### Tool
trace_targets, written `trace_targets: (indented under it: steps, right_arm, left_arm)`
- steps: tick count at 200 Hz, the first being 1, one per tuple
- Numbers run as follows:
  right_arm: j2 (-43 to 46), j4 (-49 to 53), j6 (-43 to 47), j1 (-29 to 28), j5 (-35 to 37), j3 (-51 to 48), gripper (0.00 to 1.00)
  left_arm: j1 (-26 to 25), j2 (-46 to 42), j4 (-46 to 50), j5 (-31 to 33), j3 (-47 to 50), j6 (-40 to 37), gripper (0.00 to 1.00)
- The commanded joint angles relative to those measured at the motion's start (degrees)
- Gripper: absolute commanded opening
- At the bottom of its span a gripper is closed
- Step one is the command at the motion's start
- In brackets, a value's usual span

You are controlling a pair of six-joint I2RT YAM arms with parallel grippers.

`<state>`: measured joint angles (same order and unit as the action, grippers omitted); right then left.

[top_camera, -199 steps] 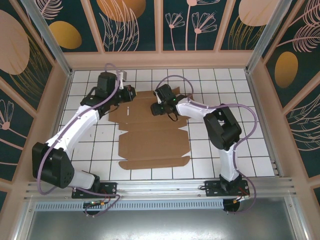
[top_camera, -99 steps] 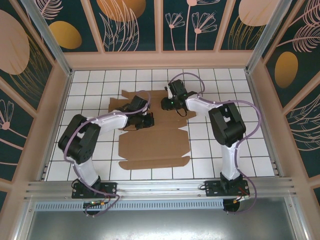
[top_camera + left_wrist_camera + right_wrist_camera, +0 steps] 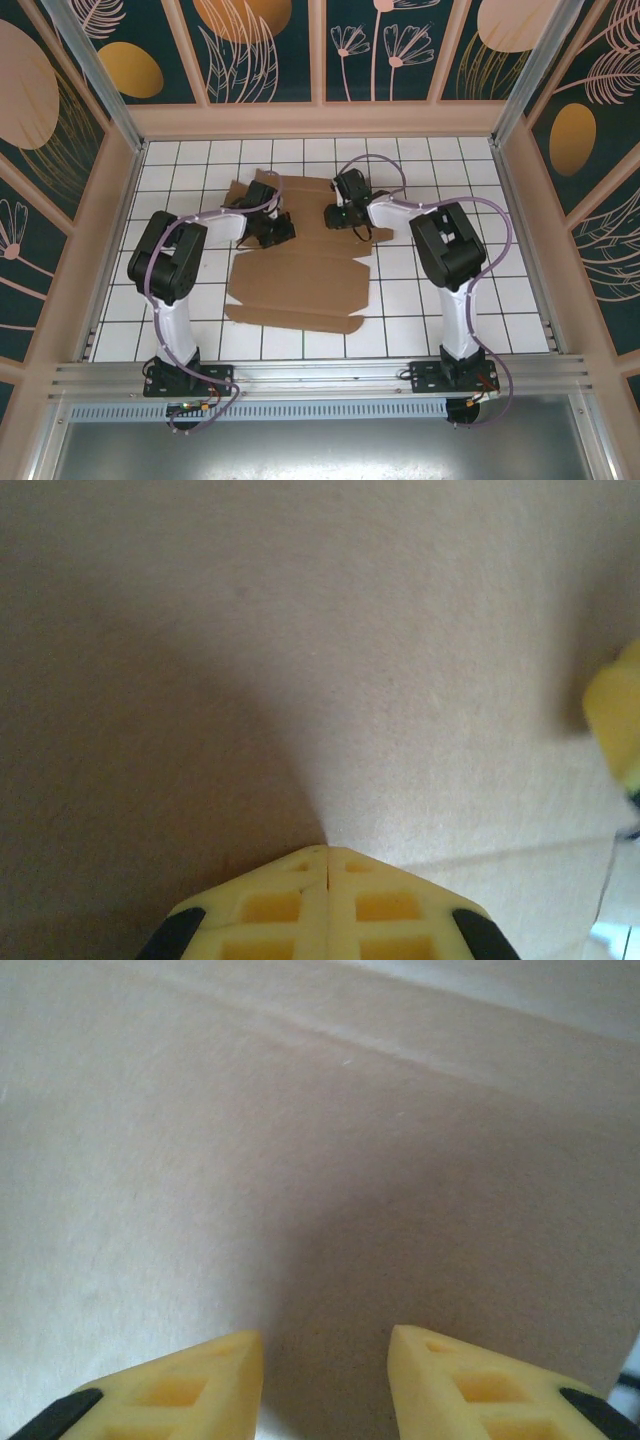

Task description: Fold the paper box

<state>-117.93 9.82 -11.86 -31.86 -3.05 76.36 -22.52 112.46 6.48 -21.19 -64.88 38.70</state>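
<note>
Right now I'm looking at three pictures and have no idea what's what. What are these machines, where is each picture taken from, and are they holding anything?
These are two robot arms bolted at the near edge of a white tiled table. The wide picture looks down from above and behind them: left arm on the left, right arm on the right. Between them lies a brown cardboard sheet with flaps and creases: the paper box, not yet folded. The two close-ups come from cameras on the wrists, looking at the cardboard. There the yellow left fingers are shut together; the right fingers stand apart with nothing between them. Nothing is held.
</note>
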Motion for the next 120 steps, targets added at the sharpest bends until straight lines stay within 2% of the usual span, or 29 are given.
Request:
trace_targets:
  steps: [1,32,53,70,95,100,120]
  right_arm:
    - [3.54,5.21,-2.77,0.19,2.29,-6.97,0.41]
    - [9.27,4.36,-4.84,-2.85,0.68,-15.18,0.43]
    - [13.45,3.85,-6.45,-4.38,-3.10,-19.47,0.45]
    - [18.53,4.92,-6.00,-3.48,-6.18,-20.47,0.49]
    - [27.30,0.81,-7.32,0.14,-13.17,-20.68,0.53]
    - [28.18,-0.16,-7.83,2.52,-14.62,-20.34,0.54]
    - [28.18,-4.10,-7.83,6.01,-19.19,-18.44,0.62]
  left_arm:
    - [1.16,4.79,3.07,2.82,-5.21,-0.99,0.00]
    - [1.19,11.70,8.39,1.92,-16.54,-3.60,0.00]
    - [1.17,13.14,9.54,-0.45,-20.02,-4.53,0.00]
    - [1.17,10.05,8.69,-1.41,-19.20,-5.37,0.00]
    - [1.21,2.52,8.33,-1.67,-16.86,-7.62,0.00]
    - [1.25,1.10,8.10,-1.82,-16.05,-7.76,0.00]
    - [1.73,-3.11,6.08,-2.07,-11.98,-5.94,0.00]
